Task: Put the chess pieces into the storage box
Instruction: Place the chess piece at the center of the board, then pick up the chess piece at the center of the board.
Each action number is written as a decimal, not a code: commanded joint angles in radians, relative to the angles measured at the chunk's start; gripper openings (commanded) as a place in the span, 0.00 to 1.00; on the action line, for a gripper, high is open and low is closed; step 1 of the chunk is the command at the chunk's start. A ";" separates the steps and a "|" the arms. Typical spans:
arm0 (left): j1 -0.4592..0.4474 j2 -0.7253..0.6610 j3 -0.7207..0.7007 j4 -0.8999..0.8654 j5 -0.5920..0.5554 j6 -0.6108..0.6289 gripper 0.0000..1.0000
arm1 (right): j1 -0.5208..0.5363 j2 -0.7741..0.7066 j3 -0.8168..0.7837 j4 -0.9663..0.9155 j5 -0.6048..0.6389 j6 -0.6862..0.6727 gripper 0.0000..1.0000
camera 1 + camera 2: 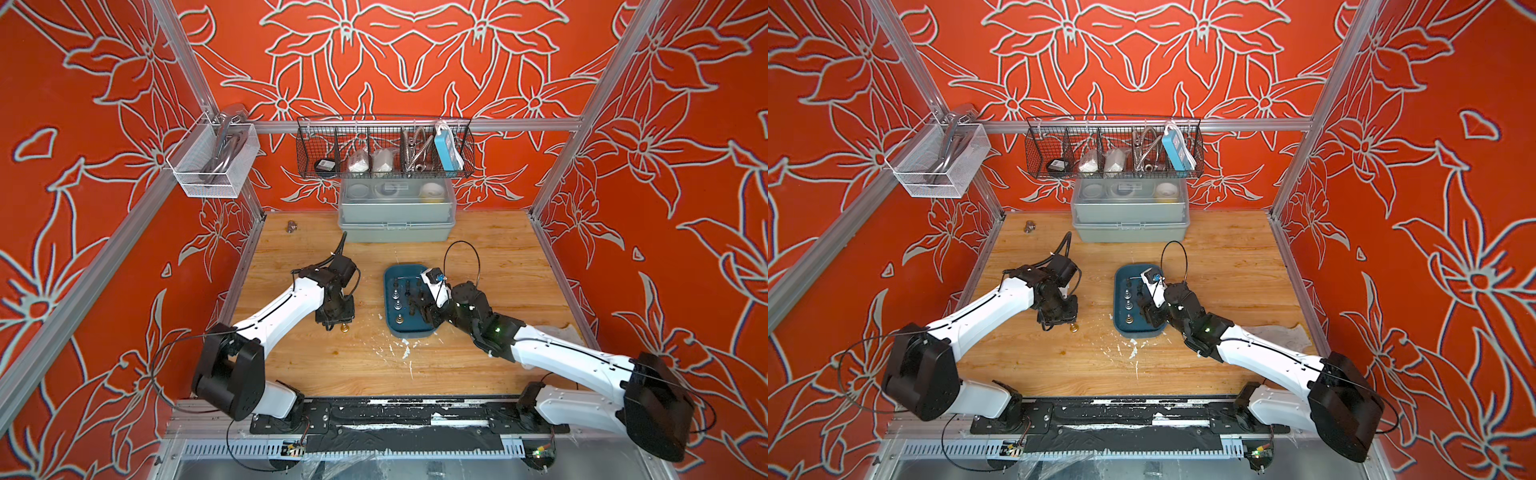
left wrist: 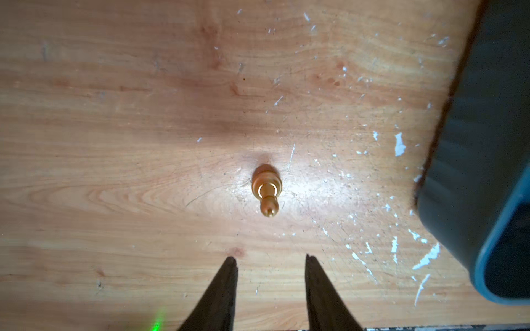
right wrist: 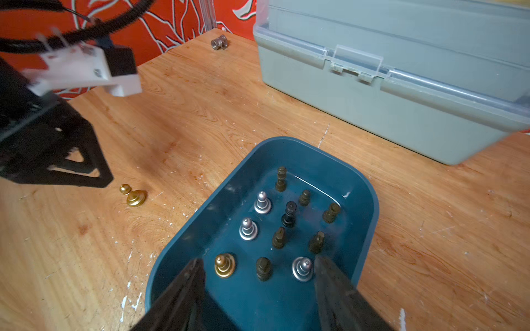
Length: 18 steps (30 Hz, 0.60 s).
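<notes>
a grey lidded box (image 3: 401, 100) sits behind the blue tray (image 3: 286, 139) of chess pieces (image 3: 248, 229). one gold piece (image 2: 267, 189) is on the table (image 3: 200, 100) beside the tray. the left gripper (image 2: 271, 258) is just short of it, jaws apart and empty. the right gripper (image 3: 259, 260) gapes empty over the tray.

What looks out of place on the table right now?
One gold chess piece stands alone on the wooden table, outside the storage box, near the open, empty left gripper. The other pieces stand inside the box.

A gold chess piece (image 2: 267, 189) stands upright on the scratched wooden table (image 2: 114, 114), just beyond the left gripper (image 2: 271, 262), whose dark jaws stand parted and empty, with the teal storage box (image 2: 487, 143) nearby.
</notes>
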 commanded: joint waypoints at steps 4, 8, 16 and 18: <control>-0.005 0.078 0.012 0.039 -0.039 -0.004 0.40 | 0.014 -0.008 -0.023 0.057 -0.033 -0.029 0.67; -0.005 0.119 0.017 0.041 -0.061 0.004 0.38 | 0.015 0.000 -0.018 0.055 -0.029 -0.028 0.67; -0.009 0.151 -0.006 0.067 -0.061 0.003 0.33 | 0.015 0.019 -0.009 0.047 -0.011 -0.023 0.67; -0.011 0.161 -0.002 0.069 -0.063 0.005 0.30 | 0.015 0.024 -0.005 0.044 -0.011 -0.021 0.67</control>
